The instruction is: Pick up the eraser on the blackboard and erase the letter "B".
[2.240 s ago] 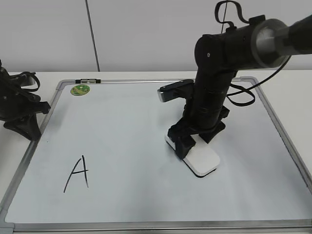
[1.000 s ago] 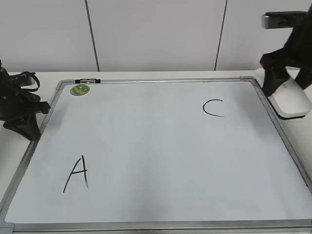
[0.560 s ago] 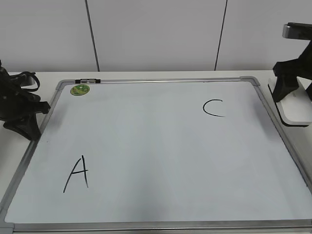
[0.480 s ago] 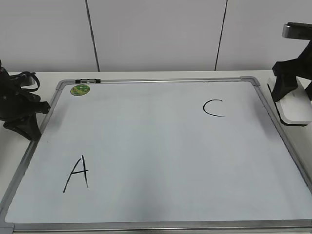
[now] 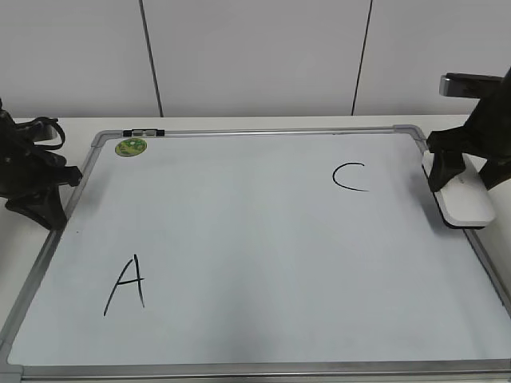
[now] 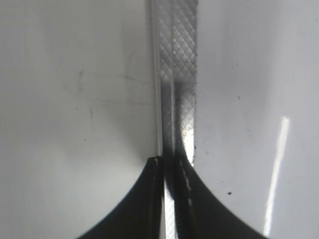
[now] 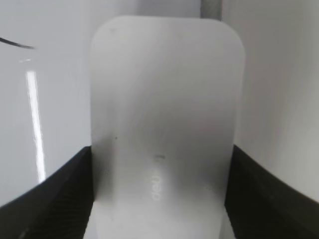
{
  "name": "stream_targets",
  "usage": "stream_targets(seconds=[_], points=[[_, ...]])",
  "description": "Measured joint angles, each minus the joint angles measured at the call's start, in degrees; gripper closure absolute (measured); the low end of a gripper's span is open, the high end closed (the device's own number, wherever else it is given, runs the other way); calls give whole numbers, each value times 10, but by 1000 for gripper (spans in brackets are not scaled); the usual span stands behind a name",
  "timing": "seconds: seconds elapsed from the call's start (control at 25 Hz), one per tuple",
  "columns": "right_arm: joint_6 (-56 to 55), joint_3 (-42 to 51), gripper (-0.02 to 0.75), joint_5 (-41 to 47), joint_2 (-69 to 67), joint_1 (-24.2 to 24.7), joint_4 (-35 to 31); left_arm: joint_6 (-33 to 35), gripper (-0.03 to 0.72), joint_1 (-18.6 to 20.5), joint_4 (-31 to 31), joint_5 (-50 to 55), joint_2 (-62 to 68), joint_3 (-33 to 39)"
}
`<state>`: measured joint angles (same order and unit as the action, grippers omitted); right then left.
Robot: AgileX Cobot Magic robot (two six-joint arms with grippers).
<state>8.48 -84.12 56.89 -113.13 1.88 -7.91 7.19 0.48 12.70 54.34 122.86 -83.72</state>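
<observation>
Eraser, the smooth white rounded plastic slab (image 5: pixel 463 199), is now held over the right frame of the large white dry-erase blackboard with its grey metal frame (image 5: pixel 239 130), just right of the black hand-written "C" (image 5: pixel 350 177). About two seconds ago it was pressed on the board surface further in and lower than the "C"; since then it swung out past the right frame, and now it has come back a little toward the board. No letter "B" shows anywhere on the blackboard, only the "C" and a black "A" (image 5: pixel 128 283) far left of it, so I judge that the erasing is done (what remains is perhaps only putting the eraser down).

The right hand (image 7: pixel 159 194) is closed to the width of the eraser and grips its two long sides. The left hand (image 6: pixel 169 164) rests far left of the "C", at the left frame, its fingers nearly together and holding nothing. A small round green magnet (image 5: pixel 131 147) sits at the board's upper left.
</observation>
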Motion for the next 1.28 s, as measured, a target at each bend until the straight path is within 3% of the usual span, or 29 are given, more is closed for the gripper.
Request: stream_targets(seconds=[0.72,0.96,1.28], points=[[2,-9,173,-28,-57,-7,-1,0,676,0,0,0,0,0],[3,-16,116,-27,-61,-7,-1,0,676,0,0,0,0,0],[3,-122,106,64,-61,-7,1,0,676,0,1,0,0,0]])
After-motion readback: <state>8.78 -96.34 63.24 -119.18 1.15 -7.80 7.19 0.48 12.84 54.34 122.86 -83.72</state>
